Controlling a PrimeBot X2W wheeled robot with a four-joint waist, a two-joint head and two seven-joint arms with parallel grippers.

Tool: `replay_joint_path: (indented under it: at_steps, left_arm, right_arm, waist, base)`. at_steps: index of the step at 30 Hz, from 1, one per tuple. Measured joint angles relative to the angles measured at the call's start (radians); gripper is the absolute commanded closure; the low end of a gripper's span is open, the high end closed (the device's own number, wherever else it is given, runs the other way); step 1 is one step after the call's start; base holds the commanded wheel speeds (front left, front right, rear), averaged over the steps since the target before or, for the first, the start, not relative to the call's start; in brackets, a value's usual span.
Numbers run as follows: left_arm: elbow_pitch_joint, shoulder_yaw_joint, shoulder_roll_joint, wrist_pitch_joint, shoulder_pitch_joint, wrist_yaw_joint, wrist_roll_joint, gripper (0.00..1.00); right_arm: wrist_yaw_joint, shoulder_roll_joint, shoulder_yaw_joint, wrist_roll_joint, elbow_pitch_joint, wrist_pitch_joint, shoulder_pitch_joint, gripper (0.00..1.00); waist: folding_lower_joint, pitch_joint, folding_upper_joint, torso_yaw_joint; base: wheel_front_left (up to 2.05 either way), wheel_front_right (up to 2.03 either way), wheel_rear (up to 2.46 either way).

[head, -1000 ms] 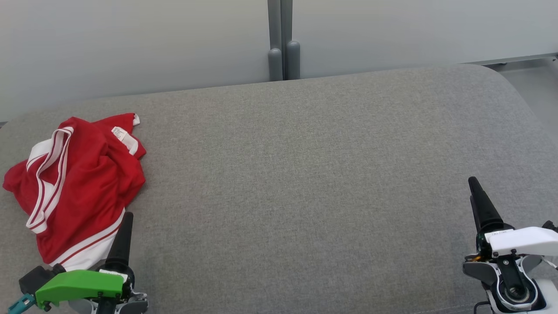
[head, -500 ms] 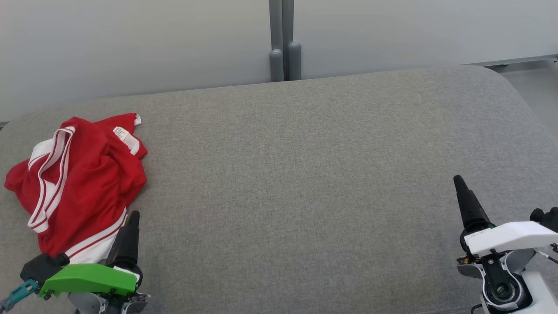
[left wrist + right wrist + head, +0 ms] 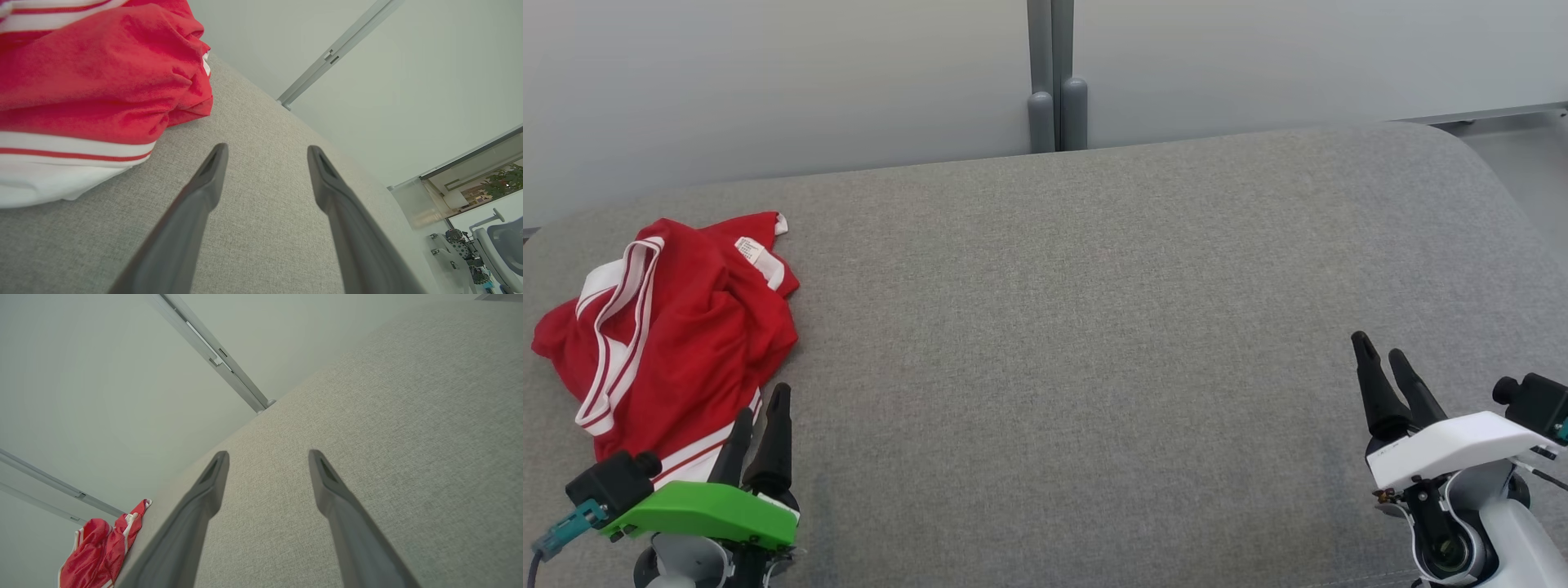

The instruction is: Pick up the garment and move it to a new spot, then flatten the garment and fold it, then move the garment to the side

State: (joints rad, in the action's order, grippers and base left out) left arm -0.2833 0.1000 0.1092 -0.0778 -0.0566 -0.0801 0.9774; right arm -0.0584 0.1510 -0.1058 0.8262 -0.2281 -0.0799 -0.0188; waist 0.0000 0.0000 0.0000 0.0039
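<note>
The red garment (image 3: 670, 327), white-striped and crumpled in a heap, lies just ahead of the left gripper (image 3: 762, 400) and to its left. The white hem sits just beside the left finger, not between the two. Those fingers stand spread wide with nothing in them, low over the grey upholstered cushion (image 3: 1054, 327).

The pickup looks yet to be done. To do it well, the fingers should probably swing left over the heap and come down astride a raised red fold rather than the flat hem. They should pinch enough layers that the cloth lifts as one, without nipping the cushion cover.

To the right of these fingers the cushion offers broad room for laying the garment out. Far beyond the fingertips a grey post (image 3: 1054, 82) stands at the wall, well apart.

The right gripper (image 3: 1376, 345) also has its fingers parted wide and empty, with the garment well off to their left and nothing between.
</note>
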Motion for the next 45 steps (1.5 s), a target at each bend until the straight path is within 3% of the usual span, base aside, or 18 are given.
replay_joint_path:
  at_steps: [45]
  left_arm:
    - [0.038,0.042,0.042,-0.156,0.003,0.001,-0.673,0.0]
  right_arm:
    - [0.062,0.074,-0.132,-0.627,0.021,-0.153,-0.002,0.0]
  waist:
    - [0.0,-0.003,0.0,-0.002]
  base:
    - [0.0,0.0,0.0]
